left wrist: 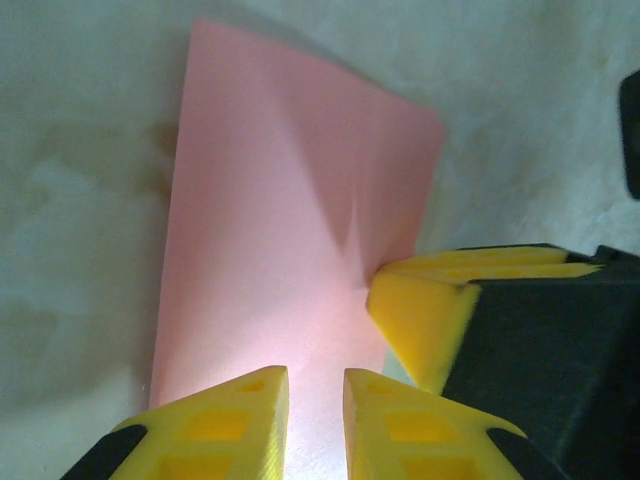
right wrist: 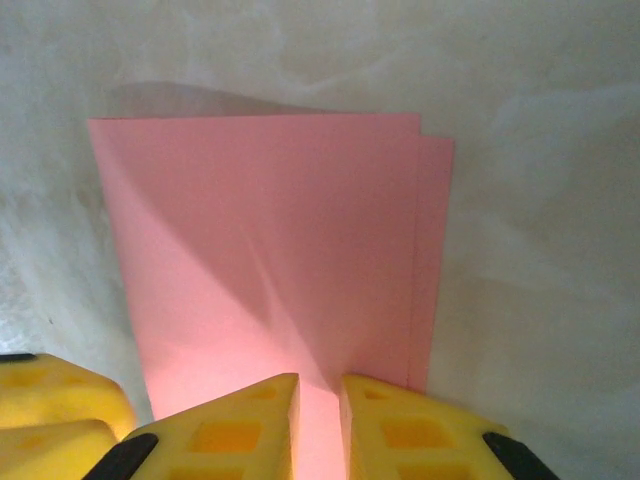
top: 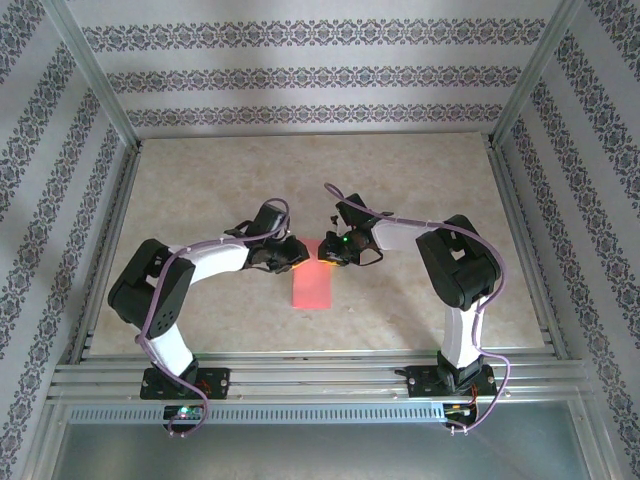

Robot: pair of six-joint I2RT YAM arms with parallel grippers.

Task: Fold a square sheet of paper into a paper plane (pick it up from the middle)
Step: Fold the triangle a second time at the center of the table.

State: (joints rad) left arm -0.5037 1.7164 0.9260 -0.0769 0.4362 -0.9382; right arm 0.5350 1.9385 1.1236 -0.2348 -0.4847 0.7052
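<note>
Yellow fingertips of the left gripper sit low over the thin salmon-pink sheet of paper. They have a small gap between them and hold nothing. The right gripper looks the same, jaws a little apart above the paper. The sheet lies slightly puckered on the pale stone-look table, folded in half, its long edges not quite matched. The half fold looks done. A corner fold likely comes next, so one gripper must press while the other lifts gently.

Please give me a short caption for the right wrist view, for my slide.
Right gripper, slightly open, at the edge of the pink sheet, folded in half on the table.
</note>
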